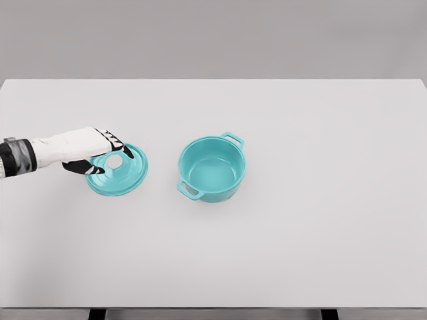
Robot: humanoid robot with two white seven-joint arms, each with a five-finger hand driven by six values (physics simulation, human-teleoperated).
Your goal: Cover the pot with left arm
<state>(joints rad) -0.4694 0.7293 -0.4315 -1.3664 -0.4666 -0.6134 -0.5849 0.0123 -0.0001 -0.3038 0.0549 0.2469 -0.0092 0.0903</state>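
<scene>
so the teal lid (118, 171) is sitting left of the pot, on the white tabletop (300, 253), though I can't tell if it's lying flat or a bit tilted; the pot (212, 168) is just to its right, not touching, open and empty, one loop handle toward the front-left and one toward the back-right

the left robot hand (100, 152) comes in from the left edge and is on the lid, fingers curled over the top around the knob area; looks to me like it's still open, not yet closed on the knob

so I'd call this the pick-up step, lid not yet grabbed; next move needs the hand closed on the knob, a lift clear of the pot rim, a short shift right, then centring it over the opening before lowering; watch the near handle

nothing else on the tabletop, path's clear; right arm isn't in view
</scene>
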